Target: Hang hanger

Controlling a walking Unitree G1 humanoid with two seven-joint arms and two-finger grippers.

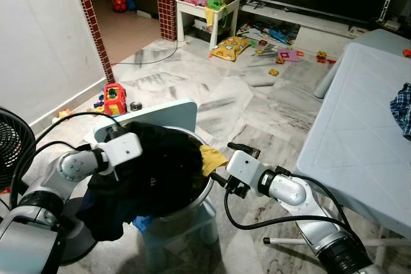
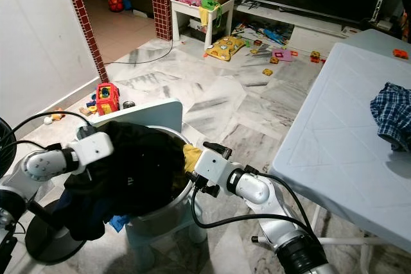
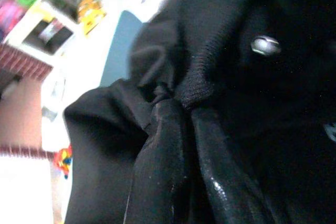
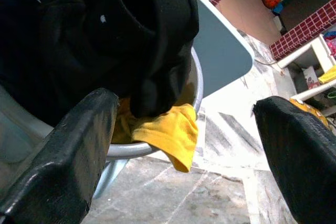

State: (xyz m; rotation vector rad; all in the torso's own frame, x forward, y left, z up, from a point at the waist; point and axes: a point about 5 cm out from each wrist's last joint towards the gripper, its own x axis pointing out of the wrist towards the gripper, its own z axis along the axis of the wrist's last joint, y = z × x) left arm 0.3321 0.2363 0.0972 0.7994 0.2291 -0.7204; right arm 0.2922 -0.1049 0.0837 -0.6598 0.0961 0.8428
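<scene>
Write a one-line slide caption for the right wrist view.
Open right gripper faces a metal basin piled with a black garment, a yellow cloth drooping over its rim.

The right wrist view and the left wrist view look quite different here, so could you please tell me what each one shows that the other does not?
The right wrist view alone has the right hand with its fingers spread wide, a yellow cloth hanging over the rim of the metal basin, and marble floor below.

The left wrist view alone looks close up at a ribbed hem and a small metal snap on the fabric.

Both show the black garment and the pale blue chair back.
</scene>
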